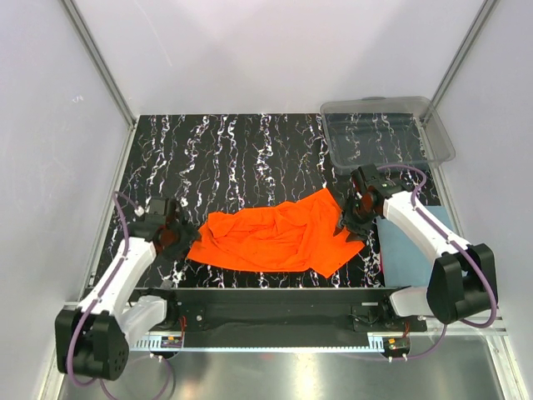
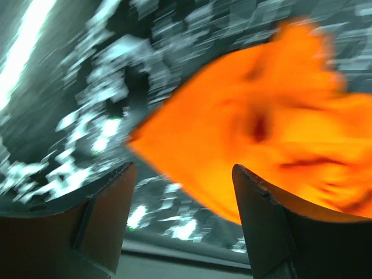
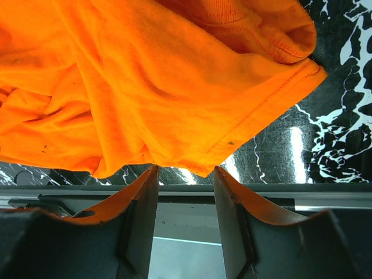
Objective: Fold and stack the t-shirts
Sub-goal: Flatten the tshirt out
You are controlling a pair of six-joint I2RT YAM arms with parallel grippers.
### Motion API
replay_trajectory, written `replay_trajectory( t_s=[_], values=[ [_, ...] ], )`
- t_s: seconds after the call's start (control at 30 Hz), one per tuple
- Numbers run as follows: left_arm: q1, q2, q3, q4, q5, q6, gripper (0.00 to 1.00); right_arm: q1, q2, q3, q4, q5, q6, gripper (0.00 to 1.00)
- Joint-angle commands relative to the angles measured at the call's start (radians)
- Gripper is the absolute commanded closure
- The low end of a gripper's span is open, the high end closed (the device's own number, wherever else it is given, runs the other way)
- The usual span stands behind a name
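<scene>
On the near half of the tabletop (image 1: 233, 158) the crumpled orange t-shirt (image 1: 275, 237) lies between left gripper (image 2: 183, 167) and right gripper (image 3: 186, 168), both jaws parted and empty; pinching bunched layers could drag it further askew.

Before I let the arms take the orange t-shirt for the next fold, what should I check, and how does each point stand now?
1. Orange t-shirt spread flat: not ok, it lies crumpled in folds.
2. Left fingers open, nothing between them: ok.
3. Left fingers touching the cloth: cannot tell, that wrist view is blurred.
4. Right fingers open, no cloth between them: ok, the hem lies just past the tips.
5. Blue-grey t-shirt apart from the orange one: ok, it lies flat under the right arm.
6. Clear bin out of the way: ok, at the far right corner.
</scene>
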Motion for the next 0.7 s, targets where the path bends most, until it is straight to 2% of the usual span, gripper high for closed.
replay_trajectory(
  t_s=[0.0,0.13,0.4,0.5,0.63,0.67],
  values=[
    [0.003,0.044,-0.031,-0.070,-0.100,-0.080,0.29,0.000,-0.036,0.012,0.009,0.030,0.009,0.51],
    [0.017,0.145,-0.025,-0.038,-0.128,-0.084,0.36,-0.003,-0.030,0.024,0.010,0.030,0.010,0.51],
    [0.040,0.272,-0.048,0.056,-0.091,-0.097,0.41,-0.034,-0.021,0.012,0.010,0.065,0.009,0.52],
    [0.051,0.309,-0.062,0.091,-0.100,-0.095,0.46,-0.049,-0.011,0.009,0.012,0.067,0.007,0.52],
    [0.082,0.338,-0.051,0.128,-0.098,-0.058,0.92,-0.080,0.016,0.001,0.018,0.088,0.012,0.52],
    [0.088,0.334,-0.045,0.122,-0.098,-0.042,0.98,-0.091,0.024,-0.003,0.021,0.093,0.018,0.52]
  ],
)
